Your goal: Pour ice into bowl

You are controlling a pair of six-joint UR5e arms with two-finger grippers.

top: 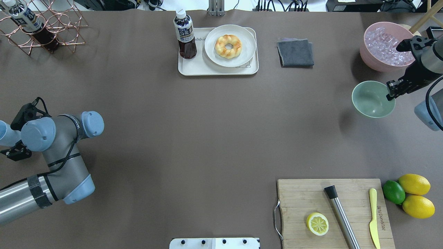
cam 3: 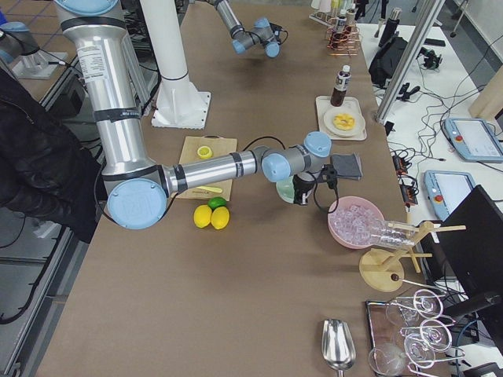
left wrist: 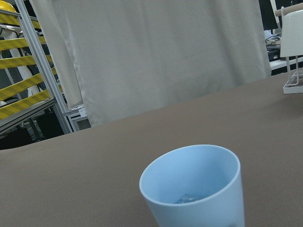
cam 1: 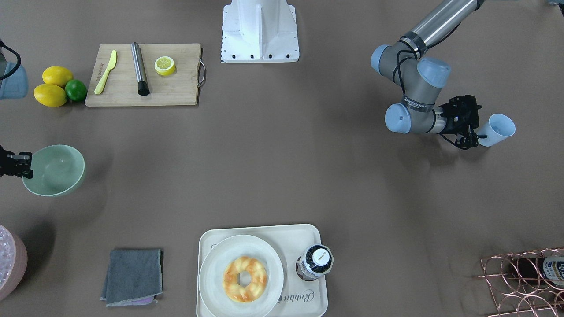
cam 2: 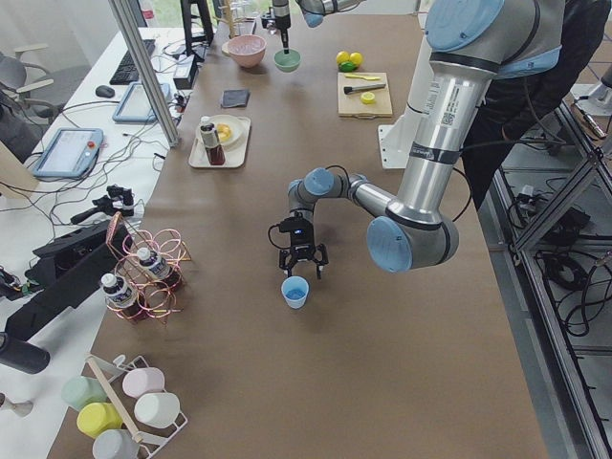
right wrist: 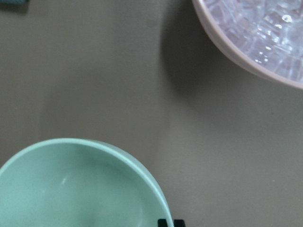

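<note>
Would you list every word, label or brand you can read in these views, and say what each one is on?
"Rabbi…": script on the tray, its end hidden by the plate.
Labels on the tray bottle and the rack bottle: too small to read.
Print on the cutting board beside the knife: too blurred.
Band on the left arm: too small.

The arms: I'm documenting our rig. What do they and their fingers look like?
Both the left arm and right arm are silver tubes with grey joints and pale blue caps. Black cable runs along each. The left gripper and right gripper are black, fingers included.
</note>
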